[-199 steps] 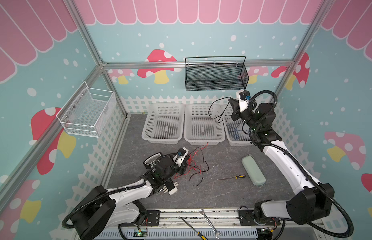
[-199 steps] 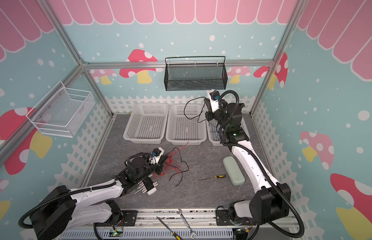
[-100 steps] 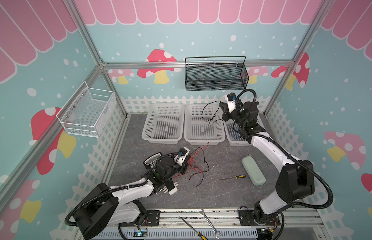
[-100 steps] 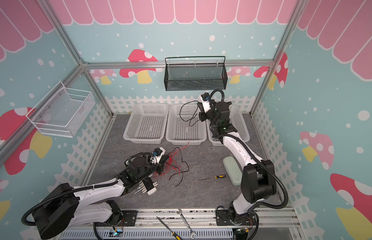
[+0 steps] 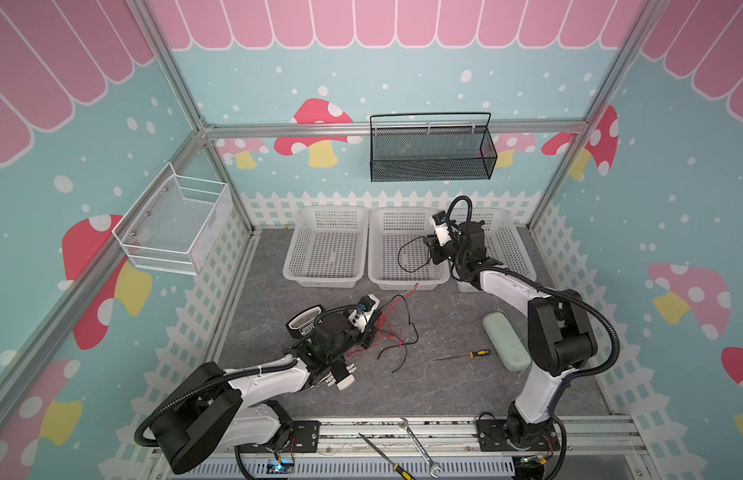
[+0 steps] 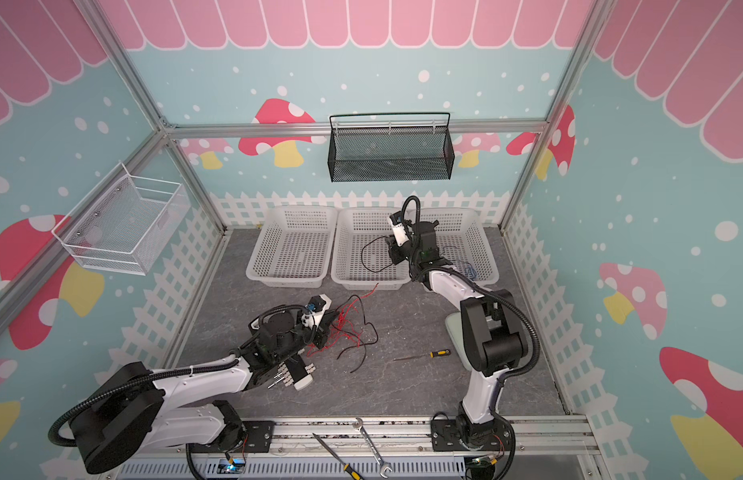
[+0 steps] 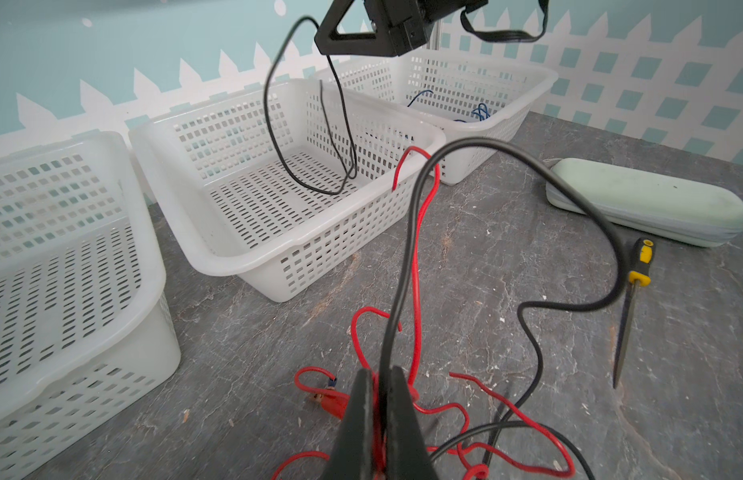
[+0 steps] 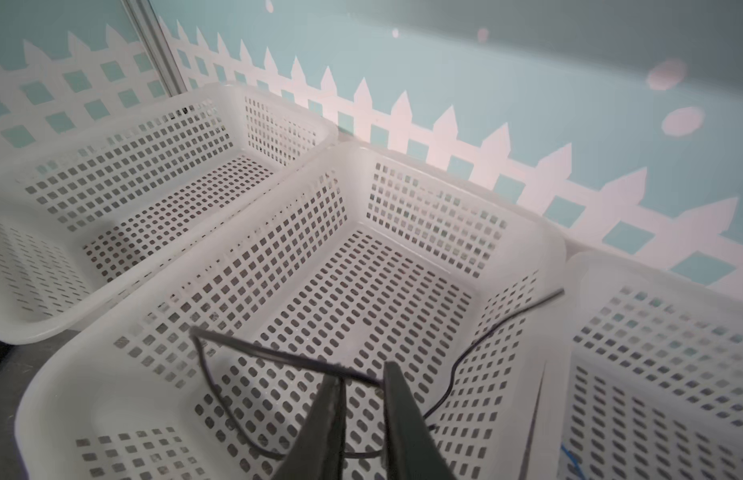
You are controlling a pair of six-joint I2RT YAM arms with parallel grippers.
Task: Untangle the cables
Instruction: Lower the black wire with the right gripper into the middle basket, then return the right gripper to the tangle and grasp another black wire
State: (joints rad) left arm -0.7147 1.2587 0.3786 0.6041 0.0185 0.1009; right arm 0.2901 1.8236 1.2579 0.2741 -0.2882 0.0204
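A tangle of red and black cables [image 5: 392, 328] [image 6: 349, 328] lies on the grey table. My left gripper [image 5: 372, 332] [image 7: 380, 370] rests low at the tangle's left edge, shut on a red and a black strand that rise between its fingers. My right gripper [image 5: 434, 251] [image 6: 392, 253] [image 8: 361, 370] hovers over the middle white basket [image 5: 407, 284]. Its jaws stand slightly apart. A separate black cable [image 5: 403, 257] [image 8: 278, 353] lies across its fingertips and loops down into that basket. Blue cable [image 7: 480, 112] [image 6: 469, 272] lies in the right basket [image 5: 515, 249].
A third white basket [image 5: 324, 282] stands left of the other two, against the back fence. A yellow-and-black screwdriver [image 5: 465, 355] and a pale green case [image 5: 505, 340] lie right of the tangle. A black mesh basket [image 5: 432, 149] and a white wire basket [image 5: 174, 224] hang on the walls. Tools lie on the front rail [image 5: 403, 440].
My right arm swung left from the right basket to over the middle basket and came lower, carrying the black cable. Its jaws have parted. The left arm has stayed put.
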